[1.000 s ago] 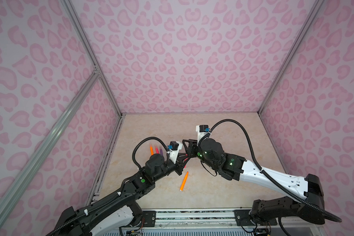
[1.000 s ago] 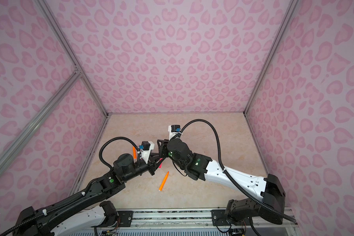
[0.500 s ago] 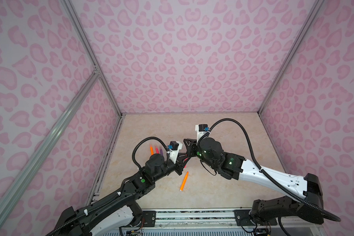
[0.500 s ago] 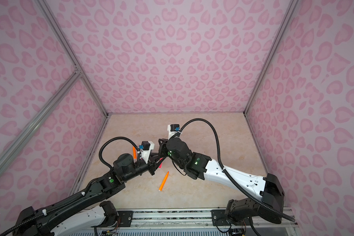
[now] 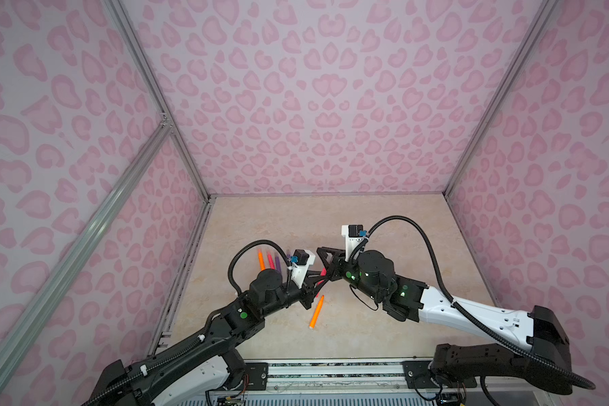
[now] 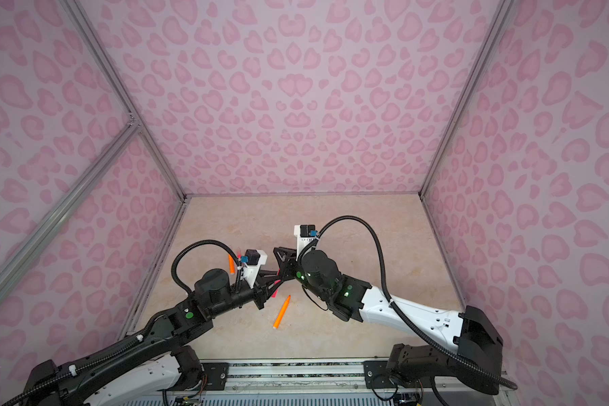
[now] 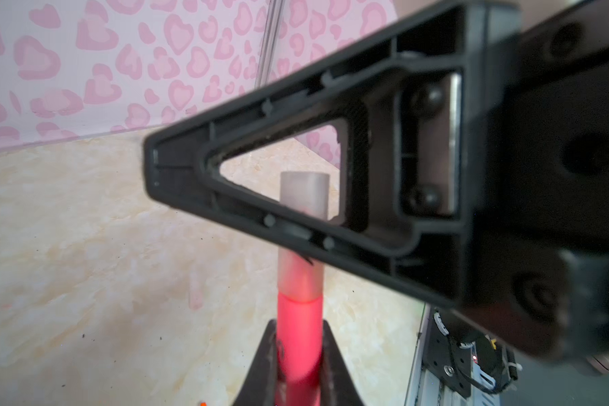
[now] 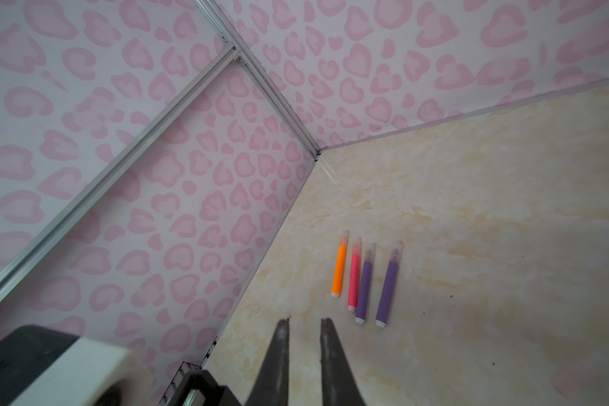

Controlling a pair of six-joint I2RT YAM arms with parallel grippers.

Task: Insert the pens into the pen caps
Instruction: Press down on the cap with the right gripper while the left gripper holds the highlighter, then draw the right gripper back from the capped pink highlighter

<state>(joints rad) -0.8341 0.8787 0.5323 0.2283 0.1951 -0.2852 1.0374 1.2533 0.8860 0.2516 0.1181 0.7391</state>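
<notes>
done row: four capped pens lie side by side on the table, left of the work and well apart from it.
left gripper: clenched on the pink pen, gripping the barrel just behind the cap.
spare: one orange pen lies uncapped on the table, near both grippers on the side towards the arm bases.
pen cap: over the pink tip, its rim meeting the barrel. Whether it is fully home I cannot tell.
right gripper: clamped across the pen cap, one finger crossing the tube in the left wrist view.
step in hand: probably pressing the cap home.
doing it well: keep cap and barrel on one line and push straight along it. A skewed push would likely jam the slick tube or slide the pen back through the left grip. Let go of the cap only once it is seated.
</notes>
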